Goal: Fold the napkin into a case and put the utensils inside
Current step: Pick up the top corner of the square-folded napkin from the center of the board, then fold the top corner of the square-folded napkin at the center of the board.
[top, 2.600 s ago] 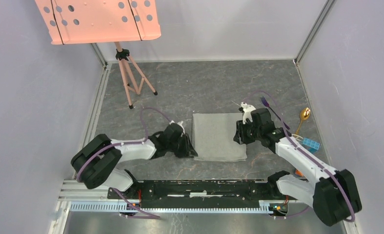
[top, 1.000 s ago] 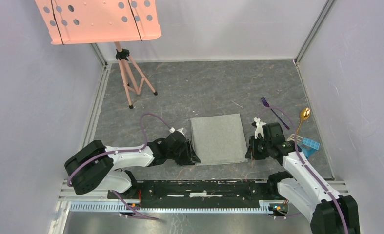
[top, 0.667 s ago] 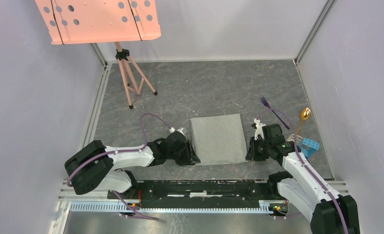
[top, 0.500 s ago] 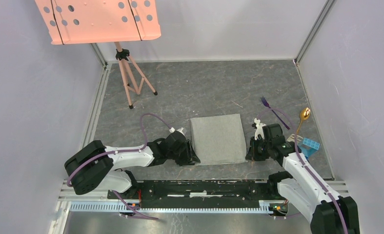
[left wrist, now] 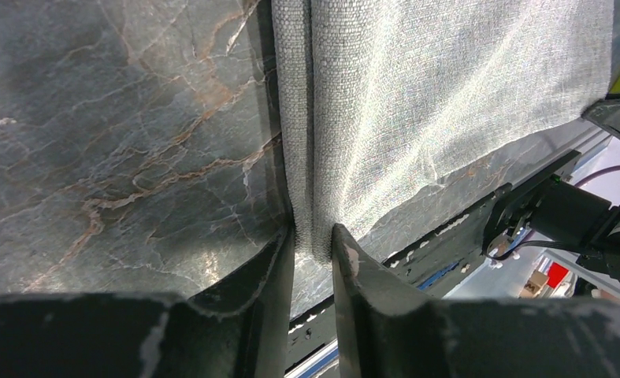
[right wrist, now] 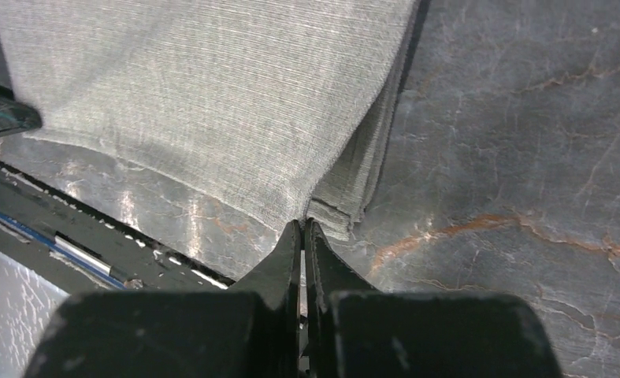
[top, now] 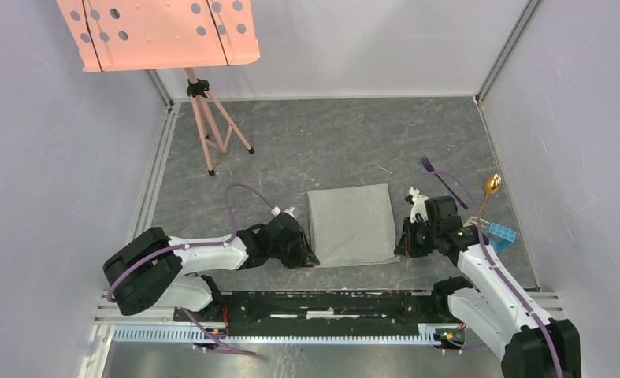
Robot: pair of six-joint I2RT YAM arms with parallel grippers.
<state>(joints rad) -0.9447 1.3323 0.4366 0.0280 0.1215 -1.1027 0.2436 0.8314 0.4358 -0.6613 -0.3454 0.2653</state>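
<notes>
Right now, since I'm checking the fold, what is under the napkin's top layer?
Stacked cloth layers show at the napkin's near corners, resting on the marbled table. What lies between them is hidden.

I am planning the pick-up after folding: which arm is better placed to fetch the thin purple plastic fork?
Right, probably. The fork lies on the table right of the light grey cloth napkin, on the side of the right gripper; the left gripper sits across the napkin, far from it.
</notes>
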